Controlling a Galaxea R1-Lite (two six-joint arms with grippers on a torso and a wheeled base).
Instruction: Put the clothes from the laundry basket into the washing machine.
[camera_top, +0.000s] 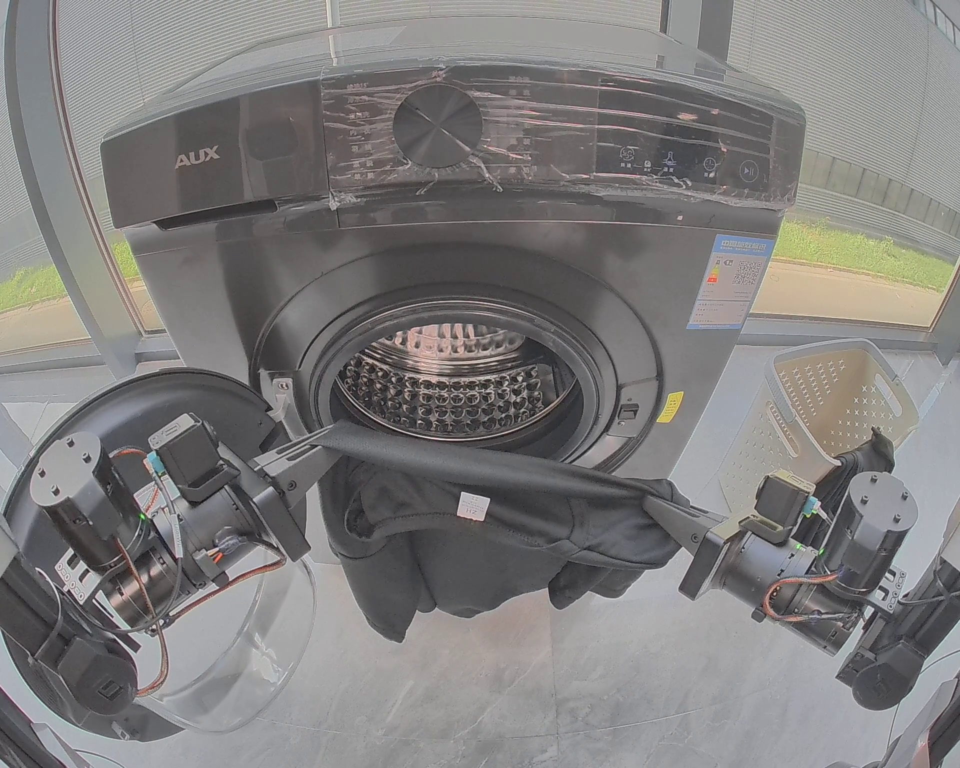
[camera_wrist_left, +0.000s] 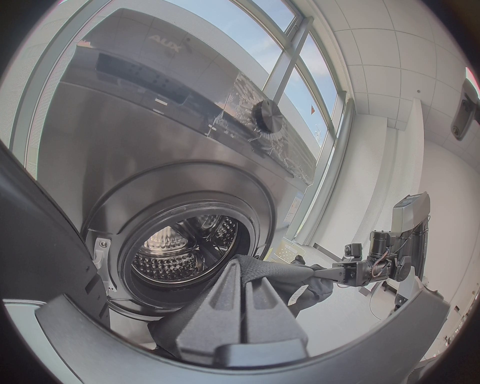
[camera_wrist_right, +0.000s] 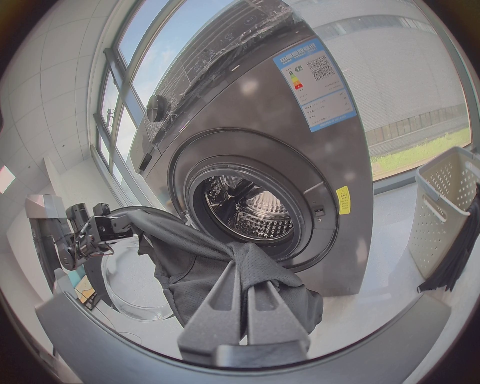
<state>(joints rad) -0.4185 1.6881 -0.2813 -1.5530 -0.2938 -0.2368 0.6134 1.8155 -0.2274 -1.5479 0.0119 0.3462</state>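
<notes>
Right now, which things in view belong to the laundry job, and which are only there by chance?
Job: dark garment stretched between left hand and right hand; washing machine, its door open; laundry basket with another dark cloth over its rim.
Not the job: blue label, yellow sticker, plastic film.

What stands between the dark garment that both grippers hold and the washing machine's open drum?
Nothing visible. The garment hangs stretched between the left gripper and the right gripper just before the drum mouth; the door is swung aside on the robot's left.
</notes>
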